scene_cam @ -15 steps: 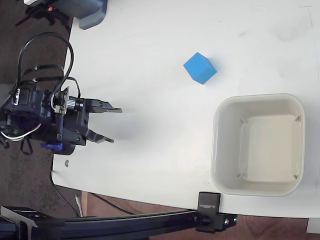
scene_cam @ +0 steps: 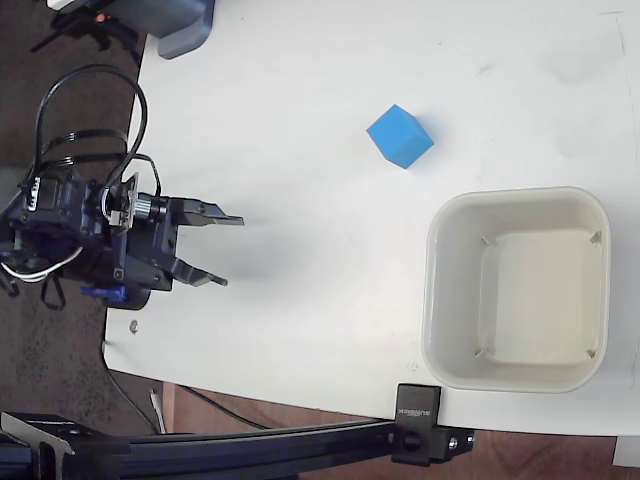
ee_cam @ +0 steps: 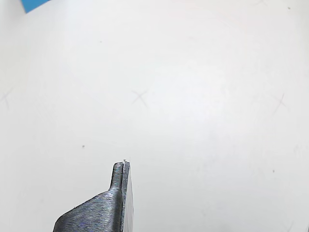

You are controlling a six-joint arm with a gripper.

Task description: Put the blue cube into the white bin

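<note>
The jaws are apart and hold nothing. They sit at the 9 o'clock side of the white desk in the fixed view, pointing toward 3 o'clock. The cube rests on the desk, well apart from the jaws, toward 2 o'clock from them. The bin sits near the cube, at about 5 o'clock from it. In the wrist view, one grey finger shows at 6 o'clock, and a bit of the cube peeks in at 11 o'clock.

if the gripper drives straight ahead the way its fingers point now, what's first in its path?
Probably nothing close: in the fixed view the gripper points right across bare table. The blue cube sits above that line; the white bin comes first, if low enough.
</note>
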